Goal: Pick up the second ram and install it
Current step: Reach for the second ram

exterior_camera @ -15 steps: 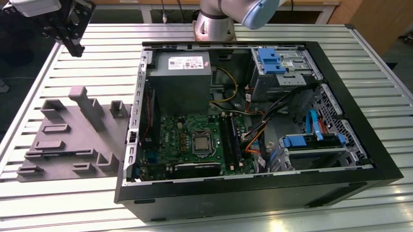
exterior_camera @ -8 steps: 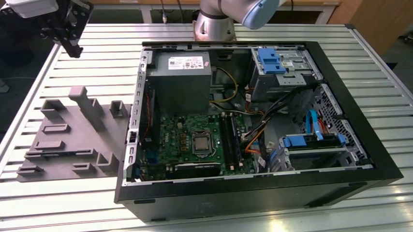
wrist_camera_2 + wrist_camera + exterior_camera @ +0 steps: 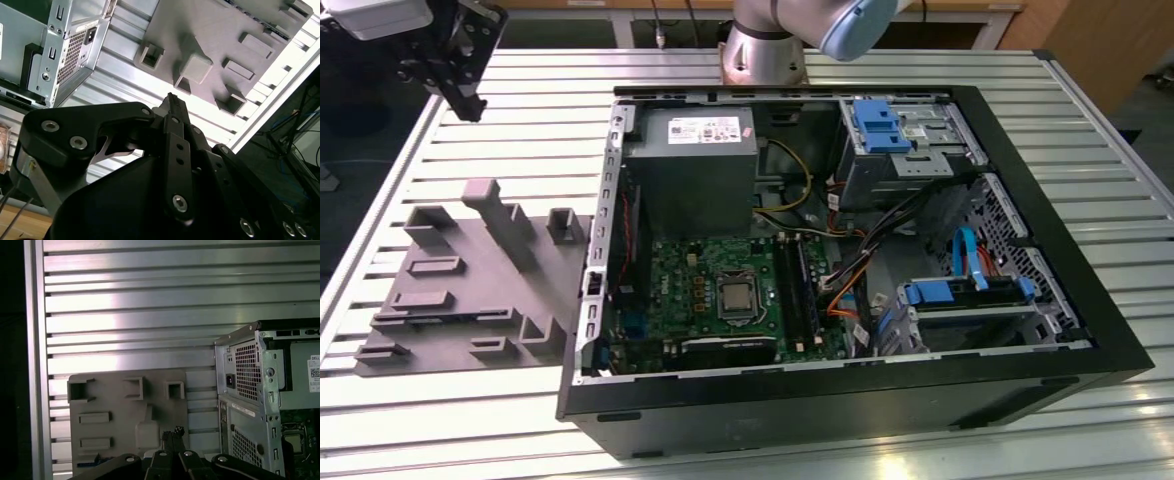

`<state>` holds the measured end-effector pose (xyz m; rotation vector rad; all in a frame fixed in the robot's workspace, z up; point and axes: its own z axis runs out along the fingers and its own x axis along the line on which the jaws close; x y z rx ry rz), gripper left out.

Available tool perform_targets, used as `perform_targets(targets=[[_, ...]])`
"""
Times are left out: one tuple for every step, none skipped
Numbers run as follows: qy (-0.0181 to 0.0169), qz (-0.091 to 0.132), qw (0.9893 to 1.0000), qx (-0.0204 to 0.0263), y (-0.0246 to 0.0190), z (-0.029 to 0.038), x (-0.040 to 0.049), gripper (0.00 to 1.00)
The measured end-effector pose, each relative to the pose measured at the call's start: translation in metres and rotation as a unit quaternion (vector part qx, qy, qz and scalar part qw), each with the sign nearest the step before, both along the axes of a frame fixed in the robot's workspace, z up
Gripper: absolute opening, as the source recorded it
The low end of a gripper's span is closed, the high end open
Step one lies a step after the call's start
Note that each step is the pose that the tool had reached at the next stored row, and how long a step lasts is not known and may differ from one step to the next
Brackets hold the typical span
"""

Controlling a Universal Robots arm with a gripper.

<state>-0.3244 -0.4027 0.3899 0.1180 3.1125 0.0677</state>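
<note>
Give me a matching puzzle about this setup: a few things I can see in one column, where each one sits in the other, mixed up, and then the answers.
Things:
1. black robot hand
2. grey plastic tray of moulded holders
3. grey metal power supply box
4. square silver processor

Places:
A. on the green circuit board
B. flat on the slatted metal table, at the exterior view's left of the open black computer case
C. in the air, over the table's edge at the exterior view's left
D. inside the case, in a corner, next to that board

Pairs: 1-C, 2-B, 3-D, 4-A
</note>
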Motion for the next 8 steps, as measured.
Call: perform_targets(targets=[[0.0, 0.0, 1.0, 0.0, -0.0001, -0.0001, -0.0005, 0.11], [0.0, 0.0, 1.0, 0.0, -0.0003, -0.0001, -0.001, 0.11], [0.0, 0.0, 1.0, 0.0, -0.0004, -0.0002, -0.0015, 0.11], [0.0, 0.0, 1.0, 0.0, -0.0006, -0.0002, -0.0019, 0.11], [0.0, 0.0, 1.0, 0.0, -0.0007, -0.0003, -0.0024, 0.11], [0.0, 0.0, 1.0, 0.0, -0.0008, -0.0003, -0.0027, 0.11], [0.0, 0.0, 1.0, 0.0, -0.0009, -0.0003, -0.0031, 0.11], [0.0, 0.0, 1.0, 0.0, -0.0009, -0.0004, -0.0035, 0.11]])
